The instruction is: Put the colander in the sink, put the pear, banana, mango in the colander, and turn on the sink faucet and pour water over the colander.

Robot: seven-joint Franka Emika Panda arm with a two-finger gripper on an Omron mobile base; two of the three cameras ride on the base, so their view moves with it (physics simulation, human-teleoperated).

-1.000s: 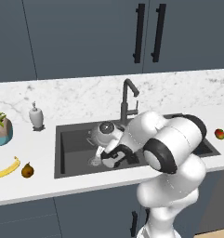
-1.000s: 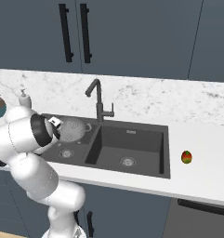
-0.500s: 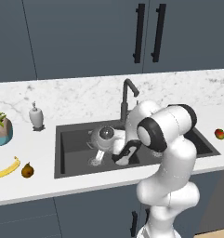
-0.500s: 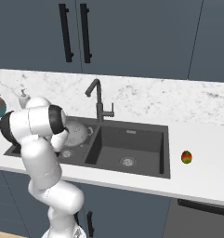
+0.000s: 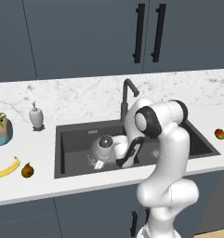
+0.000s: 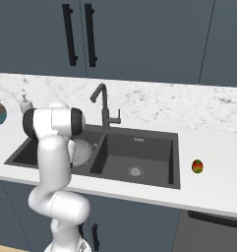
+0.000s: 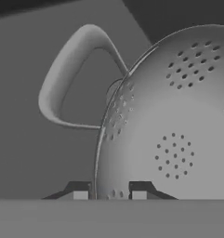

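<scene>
Hand view: fingers (image 7: 109, 194) clamped on colander (image 7: 178, 125) rim beside looped handle. Left base view: colander (image 5: 105, 148) low inside left basin of sink (image 5: 74, 137); banana (image 5: 6, 169), pear (image 5: 27, 170) on table.

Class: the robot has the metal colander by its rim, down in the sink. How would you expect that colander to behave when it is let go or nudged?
The colander looks like rigid perforated metal, so it should probably keep its shape in the gripper. Its rounded bowl might rock or tip on the flat floor of the sink. Its smooth surface may slip between the narrow fingertips.
</scene>
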